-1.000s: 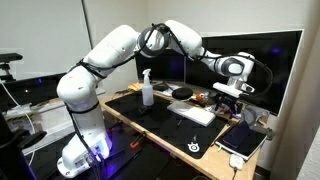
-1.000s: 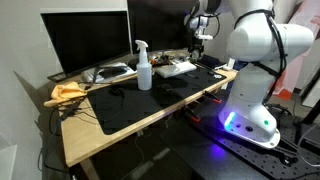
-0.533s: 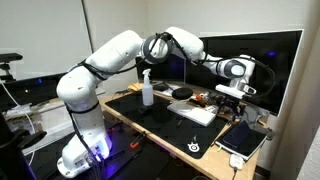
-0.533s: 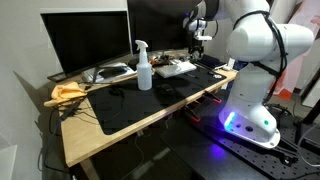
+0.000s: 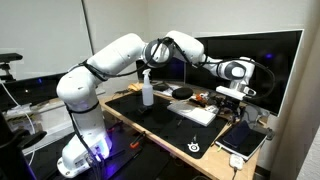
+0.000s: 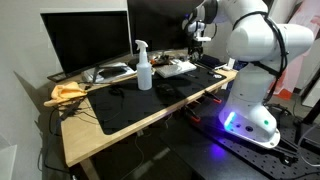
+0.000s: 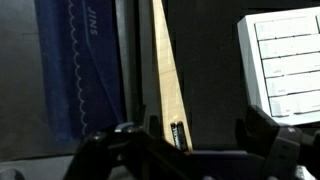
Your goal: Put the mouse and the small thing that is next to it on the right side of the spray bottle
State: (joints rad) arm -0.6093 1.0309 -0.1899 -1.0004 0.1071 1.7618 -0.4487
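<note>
In an exterior view the spray bottle (image 5: pixel 147 88) stands upright at the worktop's (image 5: pixel 132 117) left, well apart from the pincer (image 5: pixel 231 97) at the far right, whose jaws are too small to read. In an exterior view the pincer shows small and dark below the wrist. In the wrist view it gapes wide and holds nothing, its fingers cut off by the bottom edge. A white keyboard (image 7: pixel 285 65) is cropped at the right.
</note>
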